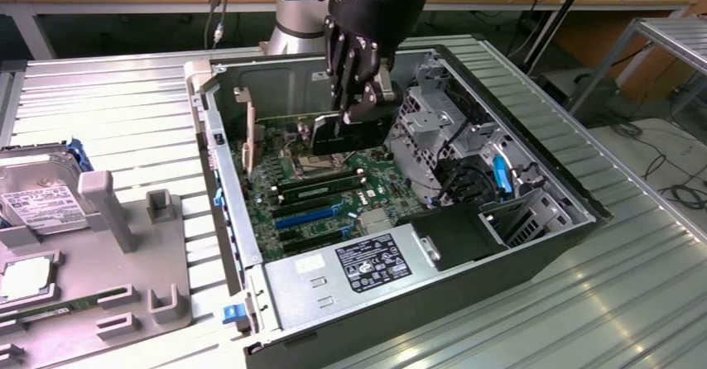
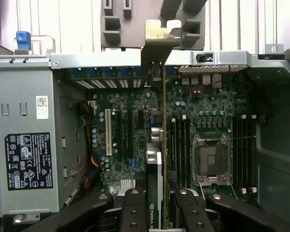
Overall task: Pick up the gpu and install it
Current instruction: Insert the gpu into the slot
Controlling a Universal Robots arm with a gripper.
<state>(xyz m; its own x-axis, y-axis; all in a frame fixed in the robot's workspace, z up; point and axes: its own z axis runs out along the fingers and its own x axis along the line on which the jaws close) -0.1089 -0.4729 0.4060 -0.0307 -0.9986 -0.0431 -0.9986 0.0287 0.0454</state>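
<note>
The gripper [image 1: 359,111] [image 2: 158,195] is clenched on the gpu [image 1: 334,134] [image 2: 153,164], with a black finger pressed against each flat side of the card. The card stands on edge inside the open computer case [image 1: 217,166], just above the green motherboard [image 1: 331,212] [image 2: 208,111], upper middle in the exterior view. Whether its lower edge touches a slot cannot be told. In the wrist view its silver end bracket [image 2: 159,34] sits at the case's slotted back wall.

At the near end of the case is the grey power supply [image 1: 353,271] [image 2: 26,145] with its black label. The case lies on a table of ribbed metal slats [image 1: 105,96]. On the exterior view's left, a grey fixture [image 1: 122,245] holds a hard drive [image 1: 39,199]. Along the top of the frame are wooden benches [image 1: 486,1], and cables [image 1: 676,183] lie on the floor at the far right.
</note>
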